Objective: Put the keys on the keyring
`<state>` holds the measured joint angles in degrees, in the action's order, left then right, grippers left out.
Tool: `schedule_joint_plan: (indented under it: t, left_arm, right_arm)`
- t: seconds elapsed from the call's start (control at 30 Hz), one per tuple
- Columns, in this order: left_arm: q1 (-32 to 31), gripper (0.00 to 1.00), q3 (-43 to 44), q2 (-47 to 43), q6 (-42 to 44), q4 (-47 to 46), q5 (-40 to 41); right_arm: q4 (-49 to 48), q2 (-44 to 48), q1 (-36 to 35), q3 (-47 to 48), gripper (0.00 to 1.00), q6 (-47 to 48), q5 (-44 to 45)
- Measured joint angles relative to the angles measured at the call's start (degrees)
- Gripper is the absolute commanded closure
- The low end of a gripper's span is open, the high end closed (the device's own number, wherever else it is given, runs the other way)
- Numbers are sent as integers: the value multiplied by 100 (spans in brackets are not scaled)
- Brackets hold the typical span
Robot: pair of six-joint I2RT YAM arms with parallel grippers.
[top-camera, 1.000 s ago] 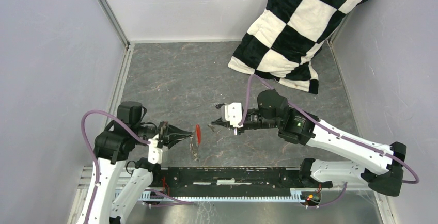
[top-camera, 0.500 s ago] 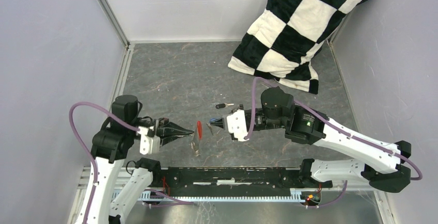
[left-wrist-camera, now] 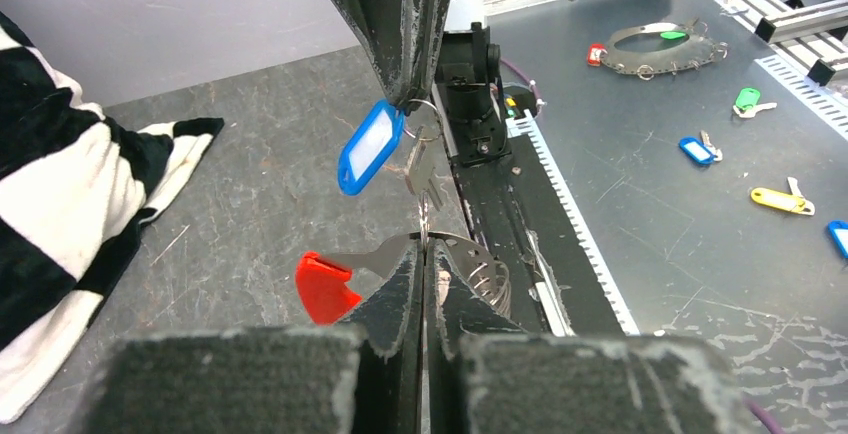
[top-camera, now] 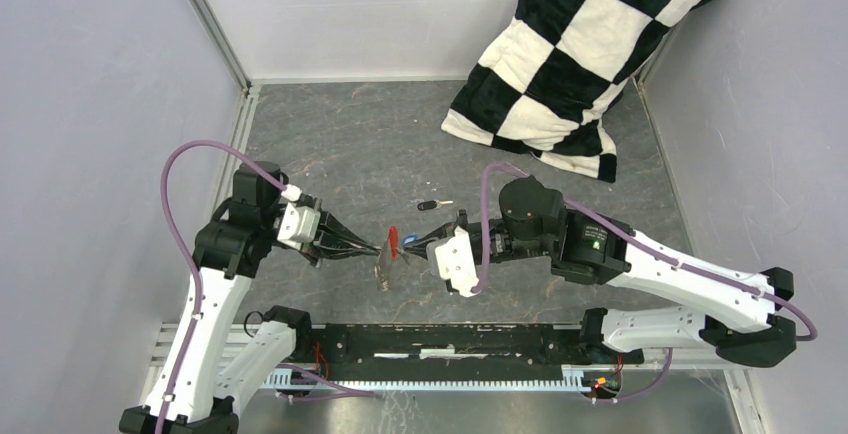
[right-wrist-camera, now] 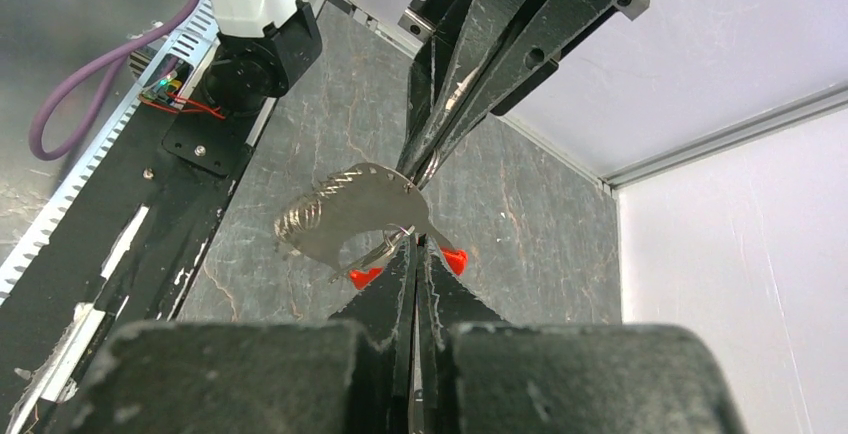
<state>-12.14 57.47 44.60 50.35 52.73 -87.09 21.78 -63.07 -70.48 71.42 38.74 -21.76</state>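
My left gripper point(top-camera: 372, 250) is shut on the keyring point(top-camera: 384, 270), a thin grey metal crescent with a red tag point(top-camera: 393, 238), and holds it above the floor. In the left wrist view my gripper point(left-wrist-camera: 425, 250) pinches the plate's edge, with the red tag point(left-wrist-camera: 322, 287) to the left. My right gripper point(top-camera: 416, 245) is shut on the blue key point(left-wrist-camera: 370, 147), whose silver blade point(left-wrist-camera: 425, 169) hangs just over the keyring. In the right wrist view my gripper point(right-wrist-camera: 415, 244) almost touches the keyring point(right-wrist-camera: 350, 212). The black key point(top-camera: 430, 205) lies on the floor behind.
A black-and-white checkered pillow point(top-camera: 590, 44) leans in the far right corner. Grey walls close in on the left, back and right. A black rail point(top-camera: 450, 339) runs along the near edge. Other tagged keys point(left-wrist-camera: 775, 197) lie on the metal bench outside.
My left gripper has lifted the keyring a little. My right gripper has lifted the blue key a little, fully uncovering the black key.
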Motion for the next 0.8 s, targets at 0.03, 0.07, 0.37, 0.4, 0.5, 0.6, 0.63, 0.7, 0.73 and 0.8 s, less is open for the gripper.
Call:
schedule_joint_plan:
  t: [0.03,0.07,0.37,0.4,0.5,0.6,0.63,0.7,0.73,0.8]
  left_arm:
    - [0,98,2,-2,-31,-7,-7]
    - [0,98,7,-11,-74,-15,-7]
    - [0,98,92,-28,-254,-57,-28]
    - [0,98,92,-31,-256,-59,-28]
    - [0,98,92,-35,-330,-59,-31]
    - [0,98,92,-33,-411,-61,-31]
    - [0,98,92,-31,-422,-61,-31]
    - [0,98,92,-24,-433,-61,-31]
    - [0,98,94,-22,-439,-61,-31]
    - [0,98,98,-15,-455,-61,-31]
  right_arm:
    - [-24,-7,-17,0,100,15,0]
    - [-46,-15,-37,0,100,24,0]
    - [-289,-107,-151,-7,100,127,162]
    - [-330,-107,-153,-7,100,129,186]
    - [-452,-107,-164,-9,100,140,243]
    - [-511,-107,-208,-9,100,144,256]
    - [-522,-109,-221,-9,99,146,254]
    - [-540,-118,-240,-9,99,157,258]
    - [-542,-127,-249,-9,100,164,260]
    - [-540,-151,-262,-9,100,173,275]
